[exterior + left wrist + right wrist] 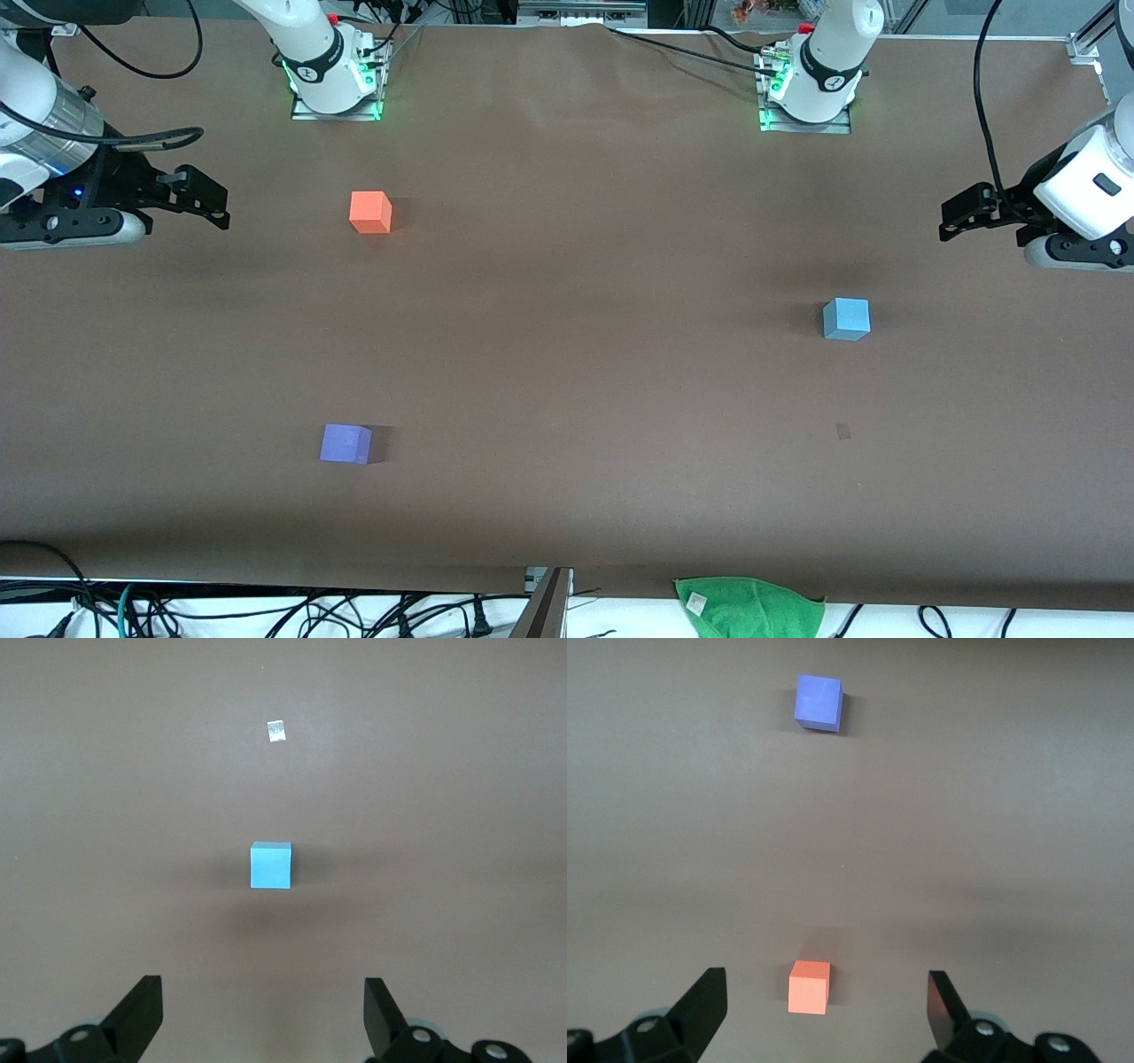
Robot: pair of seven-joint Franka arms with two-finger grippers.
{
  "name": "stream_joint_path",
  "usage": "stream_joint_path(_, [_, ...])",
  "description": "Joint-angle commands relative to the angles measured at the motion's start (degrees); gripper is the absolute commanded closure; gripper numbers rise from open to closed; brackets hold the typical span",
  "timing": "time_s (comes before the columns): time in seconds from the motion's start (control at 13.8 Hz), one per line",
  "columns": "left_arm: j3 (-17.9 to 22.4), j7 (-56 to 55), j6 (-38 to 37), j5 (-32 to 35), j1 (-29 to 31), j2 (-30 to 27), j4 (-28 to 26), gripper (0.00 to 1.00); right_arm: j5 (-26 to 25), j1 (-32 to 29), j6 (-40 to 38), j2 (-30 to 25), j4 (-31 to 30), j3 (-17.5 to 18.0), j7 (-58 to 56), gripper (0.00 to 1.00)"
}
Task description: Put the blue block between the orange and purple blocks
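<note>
The light blue block (pixel 846 319) sits on the brown table toward the left arm's end. The orange block (pixel 370 213) sits toward the right arm's end, close to the bases. The purple block (pixel 345 443) is nearer the front camera than the orange one, with bare table between them. My left gripper (pixel 955 218) hangs open and empty over the table's end; its wrist view shows the blue block (pixel 270 865) out ahead of the open gripper (pixel 261 992). My right gripper (pixel 213 202) hangs open and empty; its wrist view shows the open gripper (pixel 826 983), the orange block (pixel 809 987) below it and the purple block (pixel 819 703).
A small tape mark (pixel 842 431) lies on the table nearer the front camera than the blue block and shows in the left wrist view (pixel 277 730). A green cloth (pixel 749 607) lies at the table's front edge. Cables run along that edge.
</note>
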Motion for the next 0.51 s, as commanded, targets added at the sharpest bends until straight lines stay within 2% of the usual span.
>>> stream_joint_path(0.0, [0.1, 0.2, -1.0, 0.8, -0.7, 1.4, 1.4, 0.00, -0.7, 0.8, -0.2, -1.4, -1.2, -0.7, -0.2, 0.00])
stream_joint_path(0.29, [-0.6, 0.7, -8.1, 0.6, -0.9, 7.1, 1.0, 0.00, -0.7, 0.8, -0.2, -1.4, -1.2, -0.7, -0.2, 0.00])
stream_joint_path(0.43, [-1.2, 0.9, -8.9, 0.6, -0.5, 10.6, 0.3, 0.00, -0.7, 0.8, -0.2, -1.4, -1.2, -0.7, -0.2, 0.00])
